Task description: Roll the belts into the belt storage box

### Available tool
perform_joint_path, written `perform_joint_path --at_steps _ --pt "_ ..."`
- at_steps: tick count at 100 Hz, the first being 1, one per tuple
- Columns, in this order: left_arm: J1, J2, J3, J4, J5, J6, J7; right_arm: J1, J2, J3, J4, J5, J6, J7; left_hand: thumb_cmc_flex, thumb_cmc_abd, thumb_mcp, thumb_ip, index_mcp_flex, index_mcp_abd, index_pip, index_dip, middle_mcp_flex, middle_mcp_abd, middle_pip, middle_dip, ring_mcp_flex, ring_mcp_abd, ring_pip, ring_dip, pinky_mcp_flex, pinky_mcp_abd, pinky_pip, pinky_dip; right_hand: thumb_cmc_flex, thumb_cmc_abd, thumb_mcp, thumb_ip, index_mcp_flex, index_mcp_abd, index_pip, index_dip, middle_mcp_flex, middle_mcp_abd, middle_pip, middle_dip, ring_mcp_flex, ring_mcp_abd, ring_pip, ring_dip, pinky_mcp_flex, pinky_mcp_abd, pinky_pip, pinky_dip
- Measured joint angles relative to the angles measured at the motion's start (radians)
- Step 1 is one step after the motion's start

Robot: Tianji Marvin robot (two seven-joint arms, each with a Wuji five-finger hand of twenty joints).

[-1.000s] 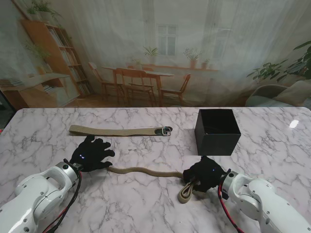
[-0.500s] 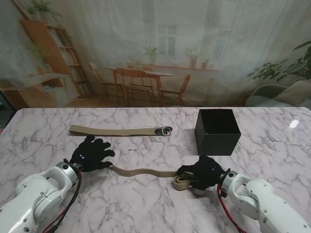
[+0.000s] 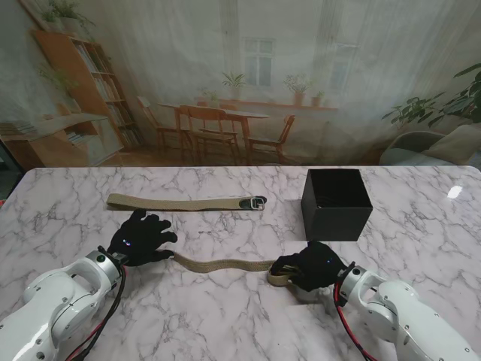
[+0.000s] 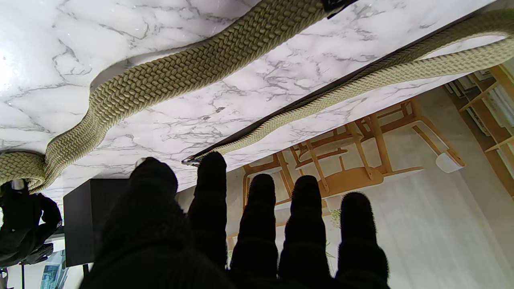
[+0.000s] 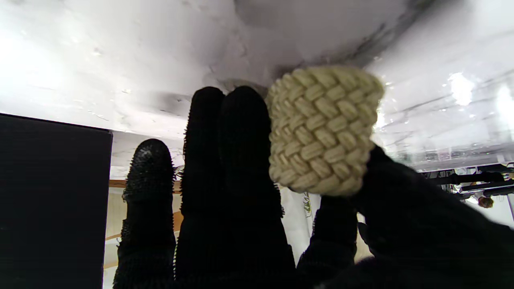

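— While the right hand (image 3: 312,267) rolled, why did the left hand (image 3: 140,239) hover by the far end of the near belt (image 3: 222,263)?

— It was waiting, I judged. Its fingers (image 4: 261,216) were spread flat and gripped nothing; the palm hovered above the bench beside the tail, and the strap lay slack and wavy.

— And the right?

— Its fingers (image 5: 241,132) were curled on the coil (image 5: 323,128), thumb behind, holding the braided roll just off the marble.

— Where was everything else?

— The second belt (image 3: 184,202) lay flat farther from me, buckle toward the box (image 3: 336,203). The box stood open, just beyond the right hand, nothing visible inside.

— What had changed from a second ago?

— The loose loop had tightened into a compact roll and travelled left; the free strap had shortened but stayed wavy. The left hand had not moved.
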Motion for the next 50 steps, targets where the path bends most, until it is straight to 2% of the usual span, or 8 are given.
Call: perform_joint_path --at_steps 5,12,20,25,33,39,45,50 --pt "0.000 0.000 0.000 0.000 0.000 0.000 0.001 0.002 0.000 -0.001 0.002 0.002 -0.007 0.001 0.000 0.000 0.000 0.000 0.000 0.000 0.000 0.000 0.000 0.000 0.000 0.000 0.000 0.000 0.000 0.000 0.000 0.000 0.000 0.000 0.001 0.000 0.000 0.000 0.041 -0.008 -0.004 0.000 0.000 0.000 0.000 -0.001 0.000 0.000 0.000 0.000 -0.010 0.003 -0.006 -0.003" --pt "0.001 0.000 -0.001 0.000 0.000 0.000 0.001 0.006 0.000 -0.003 0.006 0.001 -0.014 0.000 0.000 0.000 0.000 0.000 0.000 0.000 0.000 0.000 0.000 0.000 0.000 0.000 0.000 0.000 0.000 0.000 0.000 0.000 0.000 0.000 0.001 0.010 -0.008 0.000 0.035 -0.011 -0.011 0.000 0.001 0.000 0.000 -0.002 0.000 0.000 0.000 0.000 -0.018 0.006 -0.017 -0.004" --pt "0.001 0.000 -0.001 0.000 0.000 0.000 0.001 0.008 0.000 -0.005 0.007 0.000 -0.010 -0.001 0.000 0.000 0.000 0.000 0.000 0.000 0.000 0.000 0.000 0.000 0.000 0.000 0.000 0.000 0.000 0.000 0.000 0.000 0.000 0.000 0.001 0.029 -0.009 0.000 -0.109 0.002 0.009 0.015 0.001 -0.001 -0.002 -0.004 0.000 0.000 0.000 0.001 -0.019 0.013 -0.024 -0.004" --pt "0.001 0.000 -0.001 0.000 0.000 0.000 0.001 0.007 -0.001 -0.006 0.007 0.003 -0.003 -0.001 0.000 0.000 0.000 0.000 0.000 0.000 0.000 0.000 0.000 0.000 0.000 0.000 0.000 0.000 0.000 0.000 0.000 0.000 0.000 0.000 0.001 0.038 -0.009 0.000 -0.203 0.103 0.008 0.015 0.001 -0.001 -0.002 -0.004 0.000 0.000 0.000 0.001 -0.019 0.014 -0.024 -0.005" --pt "0.001 0.000 -0.001 0.000 0.000 0.000 0.001 0.006 -0.002 -0.009 0.007 0.008 0.025 0.001 0.000 0.000 0.000 0.000 0.000 0.000 0.000 0.000 0.000 0.000 0.000 0.000 0.000 0.000 0.000 0.000 0.000 0.000 0.000 0.000 0.001 0.039 -0.009 0.000 -0.280 0.162 0.051 0.015 0.001 -0.001 -0.012 -0.011 0.000 0.000 0.000 0.001 -0.011 0.015 -0.025 -0.008" --pt "0.001 0.000 -0.001 0.000 0.001 0.000 0.002 0.004 -0.003 -0.012 0.006 0.009 0.052 0.001 0.000 0.000 0.000 0.000 0.000 0.000 0.000 0.000 0.000 0.000 0.000 0.000 0.000 0.000 0.000 0.000 0.000 0.000 0.000 0.000 0.003 0.050 -0.009 0.000 -0.287 0.161 0.060 0.015 0.001 -0.001 -0.016 -0.020 0.000 0.000 0.000 0.001 -0.009 0.035 -0.025 -0.011" --pt "0.001 0.000 -0.001 0.000 0.001 0.000 0.003 0.000 -0.005 -0.013 0.003 0.012 0.074 0.000 0.000 0.000 0.000 0.000 0.000 0.000 0.000 0.000 0.000 0.000 0.000 0.000 0.000 0.000 0.000 0.000 0.000 0.000 0.000 0.000 0.012 0.066 -0.021 0.000 -0.286 0.076 0.060 0.003 0.001 0.001 -0.024 -0.022 0.000 0.005 0.000 0.001 -0.009 0.067 -0.029 -0.014" --pt "0.001 0.000 -0.001 0.000 0.001 0.000 0.003 -0.003 -0.006 -0.013 0.001 0.013 0.077 0.000 0.000 0.000 0.000 0.000 0.000 0.000 0.000 0.000 0.000 0.000 0.000 0.000 0.000 0.000 0.000 0.000 0.000 0.000 0.000 0.000 0.035 0.081 -0.041 0.000 -0.241 0.037 0.026 -0.015 0.001 0.010 -0.026 -0.028 0.000 0.014 0.000 0.001 -0.009 0.082 -0.033 -0.021"
